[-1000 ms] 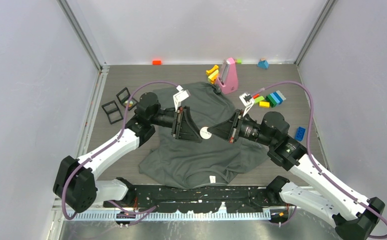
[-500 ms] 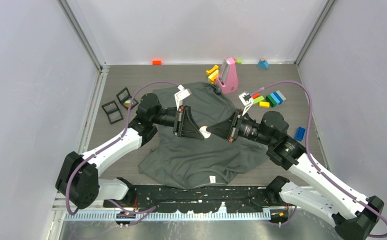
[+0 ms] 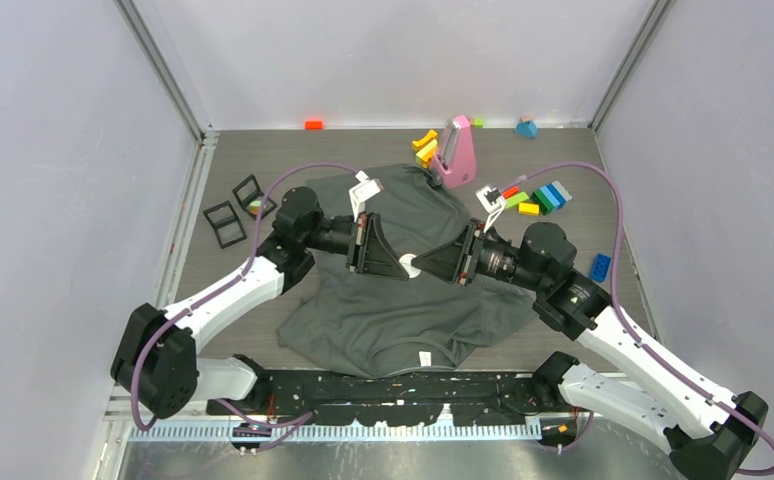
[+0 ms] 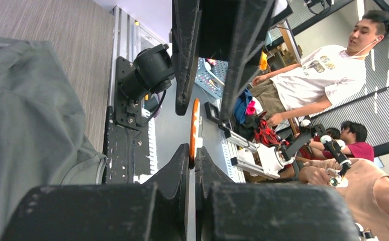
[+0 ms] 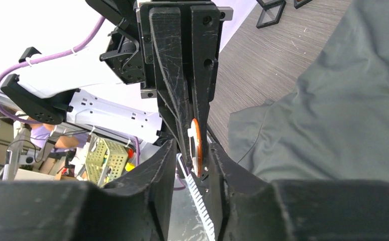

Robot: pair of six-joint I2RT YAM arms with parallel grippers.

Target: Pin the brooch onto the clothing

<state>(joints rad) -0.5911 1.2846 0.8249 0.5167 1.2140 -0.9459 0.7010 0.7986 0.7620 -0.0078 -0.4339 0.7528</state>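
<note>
1. The brooch (image 3: pixel 410 265) is a small round thing, white on one face and orange on the other. It is up in the air, over the middle of the shirt (image 3: pixel 393 310), and it does not touch the cloth.
2. The left gripper (image 4: pixel 192 150) is squeezed tight on the rim of the brooch. The right gripper (image 5: pixel 191 145) has its fingers spread, one on each side of the brooch, and I don't think it is squeezing.
3. What could go wrong: I think this is a hand-over, or a two-handed try at the clasp. If I let go with the left before the right has squeezed, the brooch will fall on the shirt. The left only pinches a thin rim, so a bump from the right fingers could twist it or knock it out.
4. In the right wrist view the brooch stands edge-on in the gap. It is closer to one finger than the other, so closing could push it sideways.
5. I can't see the pin or clasp (too small).
6. The shirt lies spread and a bit rumpled on the table (image 3: pixel 263 150), under both grippers.
7. Toy blocks (image 3: pixel 543 197) and a pink thing (image 3: pixel 456 150) sit at the far side, near the shirt's far edge.
</note>
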